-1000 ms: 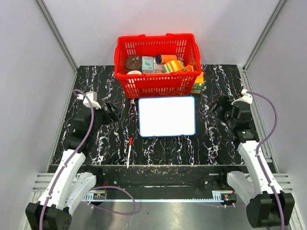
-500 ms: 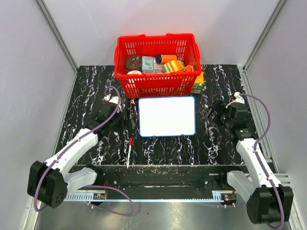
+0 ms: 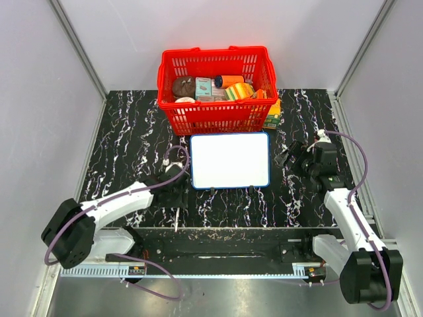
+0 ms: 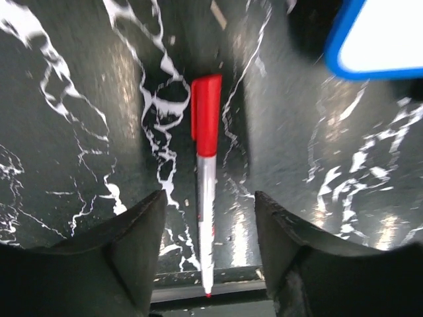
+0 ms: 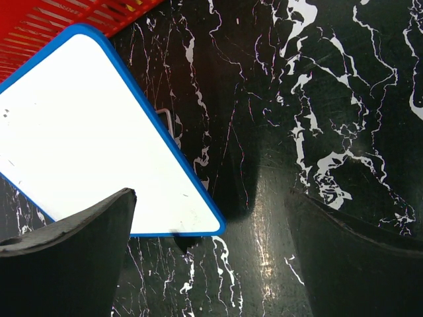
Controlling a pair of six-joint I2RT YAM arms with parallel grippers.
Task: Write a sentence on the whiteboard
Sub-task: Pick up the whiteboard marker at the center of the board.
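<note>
The whiteboard (image 3: 229,160) lies flat in the middle of the black marble table, blue-rimmed. Its face is blank white and no sentence shows on it. A marker (image 4: 206,185) with a red cap and white barrel lies left of the board, pointing at the near edge. My left gripper (image 4: 210,244) hangs low over the marker (image 3: 176,216). Its fingers (image 4: 132,251) straddle the barrel with a gap on each side, so it is open. My right gripper (image 5: 211,251) stands wide open beside the board's right corner (image 5: 99,132), holding nothing. In the top view the right gripper (image 3: 291,155) sits just right of the board.
A red basket (image 3: 216,86) with several packets stands right behind the whiteboard. A yellow-green box (image 3: 272,115) leans at its right side. The table's front rail (image 3: 218,232) runs just past the marker's tip. Grey walls close in left and right.
My left arm has swung in from the far left and come down over the marker, its jaws narrowing round the barrel. The right gripper has edged slightly toward the board.
</note>
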